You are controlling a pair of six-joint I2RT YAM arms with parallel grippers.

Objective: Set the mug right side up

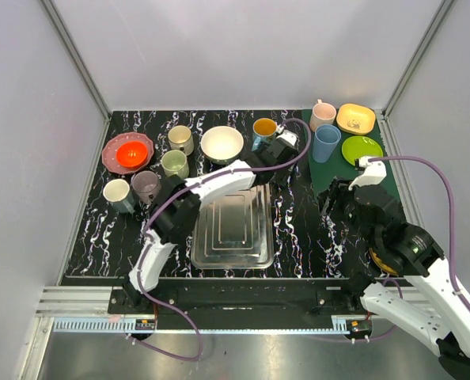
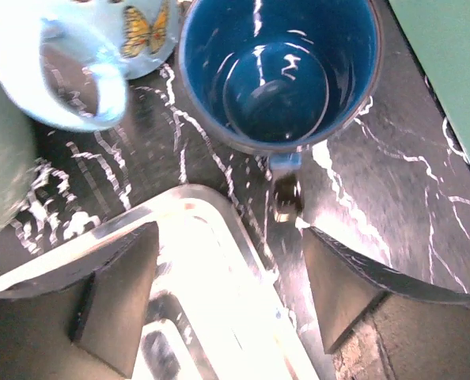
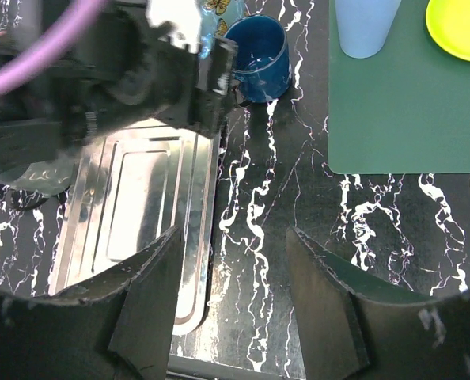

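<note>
Parted and empty, my right claw (image 3: 233, 237) hangs over the black marbled table (image 1: 298, 229), just right of the metal tray (image 3: 132, 206); pale grey walls (image 1: 219, 47) box the table in. Farther out, my left claw (image 2: 229, 237) is spread wide over the tray's far right corner, gripping nothing. Just beyond its fingertips the blue mug (image 2: 278, 71) stands mouth up, handle toward me, not touched. Left of it a butterfly mug (image 2: 100, 47) is cut off by the frame; I cannot tell how it stands.
</note>
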